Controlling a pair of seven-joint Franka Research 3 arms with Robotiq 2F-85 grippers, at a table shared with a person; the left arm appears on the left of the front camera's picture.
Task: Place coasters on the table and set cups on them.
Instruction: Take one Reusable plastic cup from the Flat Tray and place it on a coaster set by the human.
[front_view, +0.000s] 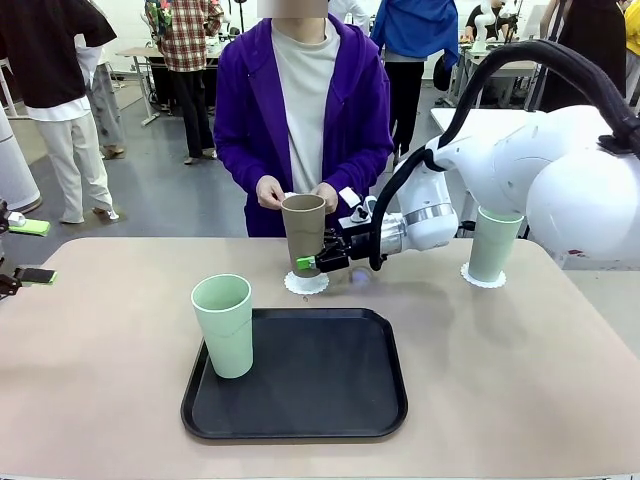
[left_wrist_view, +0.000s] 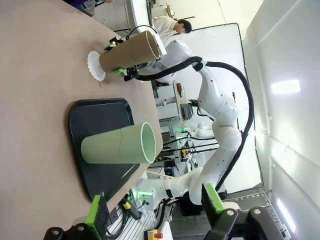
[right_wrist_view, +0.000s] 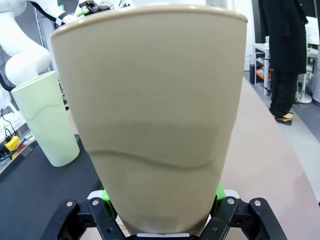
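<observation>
My right gripper (front_view: 318, 256) is shut on the lower part of the brownish tan cup (front_view: 303, 228), which is upright over a white scalloped coaster (front_view: 306, 284) at the middle far side of the table (front_view: 100, 330). Whether the base touches the coaster I cannot tell. In the right wrist view the tan cup (right_wrist_view: 155, 115) stands between the green pads (right_wrist_view: 220, 192). A mint cup (front_view: 494, 243) stands on another coaster (front_view: 484, 277) at the far right. A second mint cup (front_view: 225, 325) stands on the black tray's (front_view: 300, 400) left edge. My left gripper (front_view: 25, 252) hangs open at the table's left edge, holding nothing.
A person in a purple jacket stands at the far side, both hands (front_view: 270, 192) held together just behind the tan cup's rim. The tray takes up the near middle. My right arm (front_view: 560, 180) reaches in over the far right corner.
</observation>
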